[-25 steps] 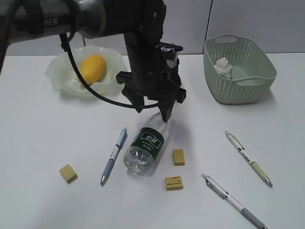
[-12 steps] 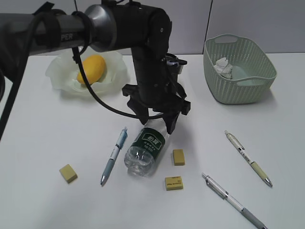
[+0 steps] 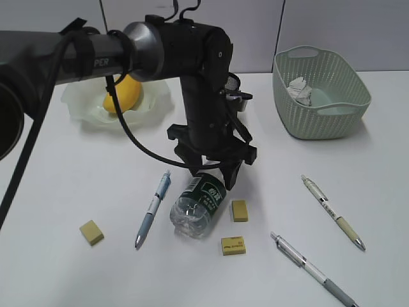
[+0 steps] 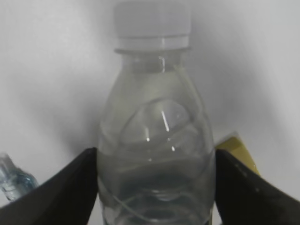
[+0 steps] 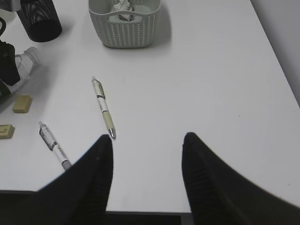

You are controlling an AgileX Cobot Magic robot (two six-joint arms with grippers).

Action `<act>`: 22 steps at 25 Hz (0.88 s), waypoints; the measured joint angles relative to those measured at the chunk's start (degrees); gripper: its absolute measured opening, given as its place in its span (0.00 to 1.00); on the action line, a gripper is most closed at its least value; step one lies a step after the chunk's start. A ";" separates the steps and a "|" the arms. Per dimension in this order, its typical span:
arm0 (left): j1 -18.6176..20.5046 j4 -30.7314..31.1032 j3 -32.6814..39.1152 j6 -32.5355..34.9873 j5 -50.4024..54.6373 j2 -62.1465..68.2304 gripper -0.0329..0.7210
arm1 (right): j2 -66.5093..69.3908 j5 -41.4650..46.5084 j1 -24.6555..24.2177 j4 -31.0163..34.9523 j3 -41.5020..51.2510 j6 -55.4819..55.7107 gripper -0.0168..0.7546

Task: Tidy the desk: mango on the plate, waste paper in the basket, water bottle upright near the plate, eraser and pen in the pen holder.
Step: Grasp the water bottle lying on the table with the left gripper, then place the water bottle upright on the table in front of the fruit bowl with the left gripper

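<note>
The water bottle [image 3: 198,208] lies on its side on the desk [image 3: 57,173], cap pointing away. My left gripper [image 3: 211,173] is down over its shoulder. In the left wrist view the black fingers [image 4: 70,187] press both sides of the clear bottle [image 4: 154,117] below the white cap [image 4: 152,18]. The mango [image 3: 124,94] lies in the plate [image 3: 80,102], partly behind the arm. The waste paper [image 3: 299,89] is in the basket [image 3: 319,121]. The pen holder [image 5: 40,18] stands beyond the bottle. My right gripper [image 5: 147,140] is open and empty above the desk's near edge.
Three yellow erasers [image 3: 91,232] [image 3: 239,210] [image 3: 233,245] lie around the bottle. A blue pen [image 3: 153,208] lies left of it. Two pens [image 3: 332,211] [image 3: 313,272] lie to the right. The basket [image 5: 124,28] stands at the back right.
My left gripper has come down from above the bottle's neck onto its shoulder. The bottle has shifted and rolled slightly. Nothing else moved.
</note>
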 joint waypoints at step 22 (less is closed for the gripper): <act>0.00 1.82 0.17 -0.25 0.10 -5.67 0.64 | 0.00 0.00 0.00 0.00 0.00 0.00 0.52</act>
